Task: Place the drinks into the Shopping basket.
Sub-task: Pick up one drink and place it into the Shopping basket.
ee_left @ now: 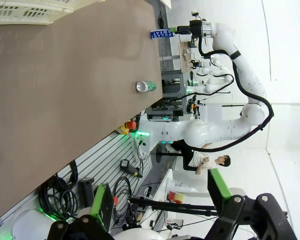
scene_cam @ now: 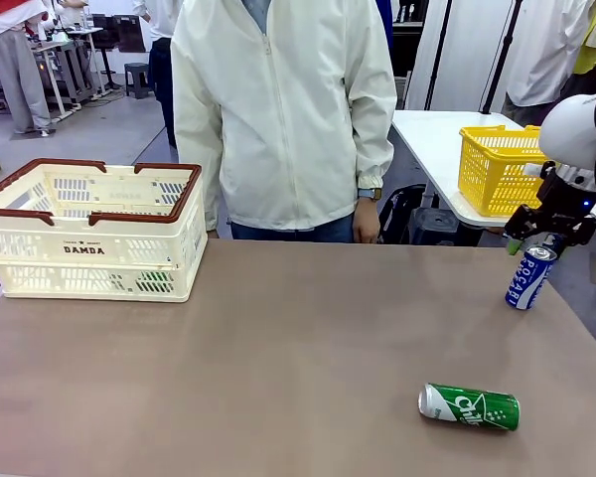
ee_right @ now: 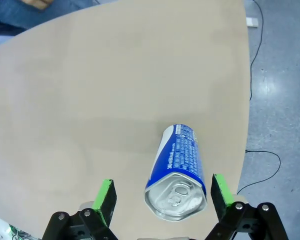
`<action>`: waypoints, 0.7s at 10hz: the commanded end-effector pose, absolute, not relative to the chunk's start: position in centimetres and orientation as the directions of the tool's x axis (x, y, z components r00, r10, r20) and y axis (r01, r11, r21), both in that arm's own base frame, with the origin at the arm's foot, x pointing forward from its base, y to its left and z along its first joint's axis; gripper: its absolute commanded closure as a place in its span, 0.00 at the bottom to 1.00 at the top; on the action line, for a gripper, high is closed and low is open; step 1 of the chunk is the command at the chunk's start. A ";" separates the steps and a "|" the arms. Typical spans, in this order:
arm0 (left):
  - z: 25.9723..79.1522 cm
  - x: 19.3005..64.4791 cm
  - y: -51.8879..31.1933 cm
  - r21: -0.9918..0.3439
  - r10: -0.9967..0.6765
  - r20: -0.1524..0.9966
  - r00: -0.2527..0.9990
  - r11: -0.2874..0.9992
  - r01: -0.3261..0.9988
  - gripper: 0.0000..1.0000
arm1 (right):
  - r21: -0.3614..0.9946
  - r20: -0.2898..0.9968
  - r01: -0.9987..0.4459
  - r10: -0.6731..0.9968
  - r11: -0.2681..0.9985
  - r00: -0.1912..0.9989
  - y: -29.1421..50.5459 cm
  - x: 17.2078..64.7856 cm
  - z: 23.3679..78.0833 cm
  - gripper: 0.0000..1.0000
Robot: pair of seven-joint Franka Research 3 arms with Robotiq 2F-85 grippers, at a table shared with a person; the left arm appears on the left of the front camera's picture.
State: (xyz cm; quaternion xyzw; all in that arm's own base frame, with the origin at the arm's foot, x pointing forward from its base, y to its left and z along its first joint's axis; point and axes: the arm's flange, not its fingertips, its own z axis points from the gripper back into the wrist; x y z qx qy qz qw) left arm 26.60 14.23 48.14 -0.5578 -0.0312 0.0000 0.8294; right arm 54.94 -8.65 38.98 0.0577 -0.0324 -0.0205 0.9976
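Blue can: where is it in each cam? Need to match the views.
Front view: blue can at the right edge of the table, just under the right gripper.
Left wrist view: blue can at top centre, sideways in the picture, at the table's edge.
Right wrist view: blue can low centre, silver top toward the camera, between the open jaws.
Shared landmark: the right gripper, right at the can's top.

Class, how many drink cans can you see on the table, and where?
2. A blue can stands near the right edge, under the right gripper; a green can lies on its side near the front. More may be hidden inside the basket.
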 end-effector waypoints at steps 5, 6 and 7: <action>48.4 26.5 14.1 -0.932 0.038 0.052 0.998 0.362 0.035 0.00 | 0.062 0.014 0.038 -0.039 0.997 0.999 -8.3 55.4 37.6 0.00; 48.4 26.5 14.1 -0.932 0.038 0.052 0.998 0.362 0.035 0.00 | 0.048 0.009 0.043 -0.043 0.998 0.999 -8.3 55.4 37.5 0.00; 48.4 26.5 14.1 -0.932 0.038 0.052 0.998 0.362 0.035 0.00 | 0.033 0.004 0.050 -0.050 0.998 0.999 -8.3 55.4 37.5 0.43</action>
